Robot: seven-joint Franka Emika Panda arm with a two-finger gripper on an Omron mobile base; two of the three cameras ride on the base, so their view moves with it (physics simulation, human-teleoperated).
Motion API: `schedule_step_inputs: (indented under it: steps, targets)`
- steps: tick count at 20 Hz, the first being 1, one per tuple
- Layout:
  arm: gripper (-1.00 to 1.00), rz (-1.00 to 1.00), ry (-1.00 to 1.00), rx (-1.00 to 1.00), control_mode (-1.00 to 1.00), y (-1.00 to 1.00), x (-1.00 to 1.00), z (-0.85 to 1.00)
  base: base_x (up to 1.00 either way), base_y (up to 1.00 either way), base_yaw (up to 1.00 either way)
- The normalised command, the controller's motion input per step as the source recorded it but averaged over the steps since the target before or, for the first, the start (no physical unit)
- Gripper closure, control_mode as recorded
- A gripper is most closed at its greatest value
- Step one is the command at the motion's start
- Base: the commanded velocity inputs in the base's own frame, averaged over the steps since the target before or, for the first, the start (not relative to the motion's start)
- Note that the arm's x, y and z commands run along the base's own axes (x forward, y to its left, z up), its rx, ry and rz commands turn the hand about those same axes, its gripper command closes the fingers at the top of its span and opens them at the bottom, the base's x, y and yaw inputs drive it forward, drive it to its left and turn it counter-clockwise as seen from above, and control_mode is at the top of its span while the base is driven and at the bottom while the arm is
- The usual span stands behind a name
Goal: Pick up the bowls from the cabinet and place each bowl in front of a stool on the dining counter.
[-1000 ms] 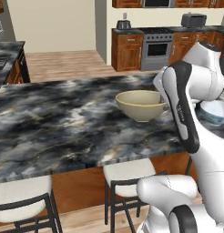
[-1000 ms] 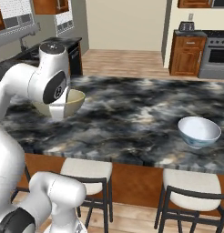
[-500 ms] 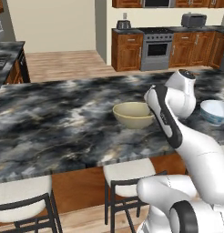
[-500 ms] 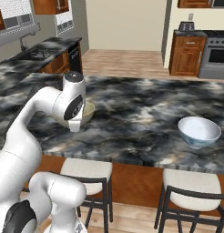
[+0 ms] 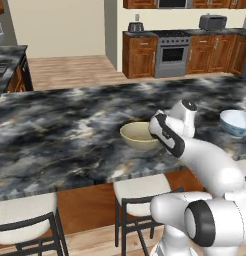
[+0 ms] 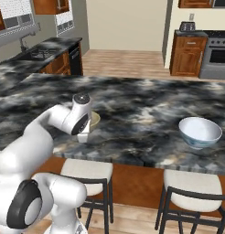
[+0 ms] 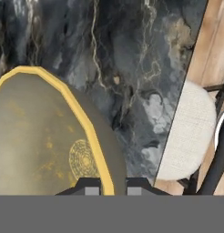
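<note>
**Beige bowl low over the desk, gripper clamped on its rim**

The gripper (image 7: 114,184) has its fingers pinched together on the near rim of the beige bowl (image 5: 139,136), one tip inside and one outside. In the left base view the bowl is at or just above the marbled desk (image 5: 70,125), at about 9 o'clock from the wrist, close to the near edge and above a cream stool (image 5: 145,187). Whether it already touches the stone I cannot tell. The patterned bowl (image 6: 200,131) stands well apart at 3 o'clock in the right base view, in front of another stool (image 6: 193,185).

Risks, as I judge them: the grip is on one side of the rim only, so the bowl may tip or swing if let go while it hangs. It sits near the desk edge, so a nudge from the withdrawing fingers could push it toward the drop
</note>
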Motion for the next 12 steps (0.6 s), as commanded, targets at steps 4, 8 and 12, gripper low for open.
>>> schedule_step_inputs:
  steps: [4, 8, 12]
  targets:
    - [1.00, 0.00, 0.00, 0.00, -1.00, 0.00, 0.41, -0.46, 0.00, 0.00, 0.00]
    - [1.00, 0.00, 0.00, 0.00, -1.00, 0.00, 0.37, -0.43, 0.00, 0.00, 0.00]
    - [1.00, 0.00, 0.00, 0.00, -1.00, 0.00, 0.33, -0.41, 0.00, 0.00, 0.00]
